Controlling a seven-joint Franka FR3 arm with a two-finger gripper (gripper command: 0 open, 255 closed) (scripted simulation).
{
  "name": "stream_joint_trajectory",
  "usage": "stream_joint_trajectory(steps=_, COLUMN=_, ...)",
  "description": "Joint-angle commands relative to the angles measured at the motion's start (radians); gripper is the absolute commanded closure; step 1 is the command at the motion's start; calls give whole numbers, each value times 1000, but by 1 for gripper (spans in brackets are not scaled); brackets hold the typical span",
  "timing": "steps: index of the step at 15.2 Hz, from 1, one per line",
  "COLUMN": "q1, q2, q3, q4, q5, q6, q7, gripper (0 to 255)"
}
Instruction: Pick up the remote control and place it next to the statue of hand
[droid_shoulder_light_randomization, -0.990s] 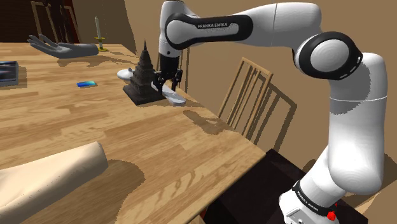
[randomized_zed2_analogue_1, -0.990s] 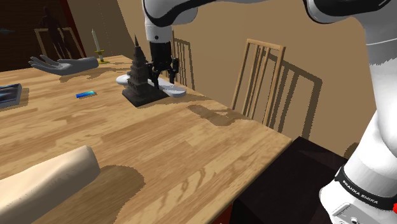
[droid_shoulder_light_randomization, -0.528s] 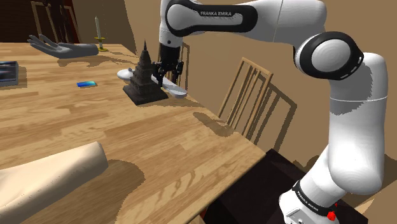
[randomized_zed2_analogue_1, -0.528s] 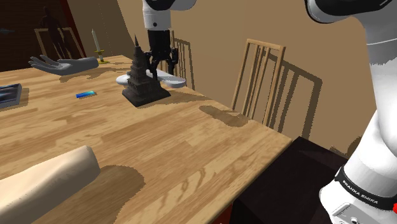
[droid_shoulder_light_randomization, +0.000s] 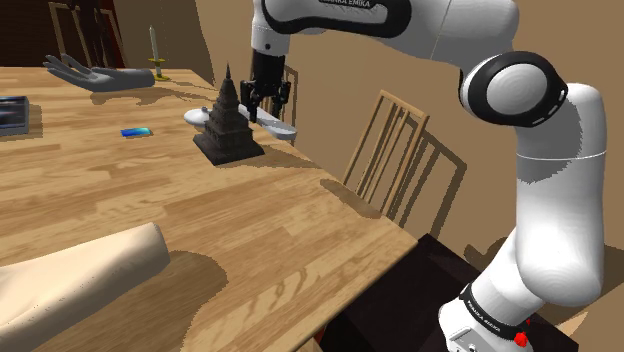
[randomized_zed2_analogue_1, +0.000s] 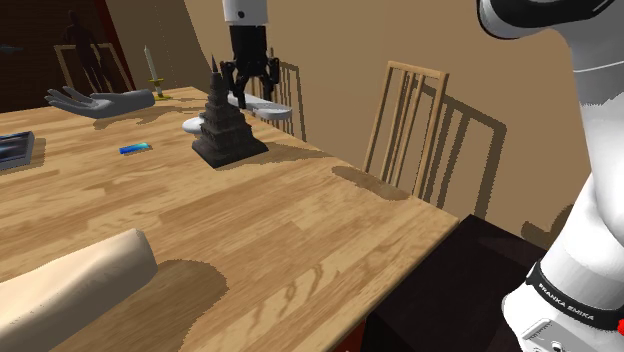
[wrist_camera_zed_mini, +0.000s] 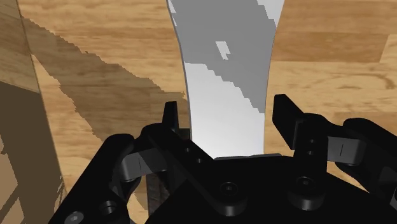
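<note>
Hanging just above the tabletop near its chair-side edge, beside a dark pagoda ornament, the pale remote control is clamped in the hand; the statue of hand lies well apart, toward the far corner. The remote looks light, stiff and smooth, probably slippery; a hold across its narrow waist seems soundest.

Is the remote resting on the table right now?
No, the pincer holds the white remote clear of the wooden table, beside the dark tower figurine.

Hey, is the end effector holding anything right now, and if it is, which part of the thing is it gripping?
Yes. The end effector holds the white remote control, its two fingers clasping it across its width, around its middle.
</note>
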Motion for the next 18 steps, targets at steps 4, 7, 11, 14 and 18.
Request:
stream_joint_trajectory(steps=4, q1=11, q2=-66, q3=13, q4=-66, q5=11, q6=0, q7=31, gripper=255)
stream_joint_trajectory(steps=7, q1=23, q2=-163, q3=32, q4=-210, q5=31, q6=50, q7=74, gripper=255)
stream_joint_trajectory(steps=11, q1=46, q2=-269, q3=59, q4=-359, q5=56, q6=97, q7=133, gripper=255)
stream_joint_trajectory(steps=14, q1=68, q2=-336, q3=81, q4=-449, q5=74, q6=122, q7=180, gripper=255)
stream_joint_trajectory(steps=18, q1=102, q2=-412, q3=113, q4=-544, q5=98, q6=147, q7=245, gripper=255)
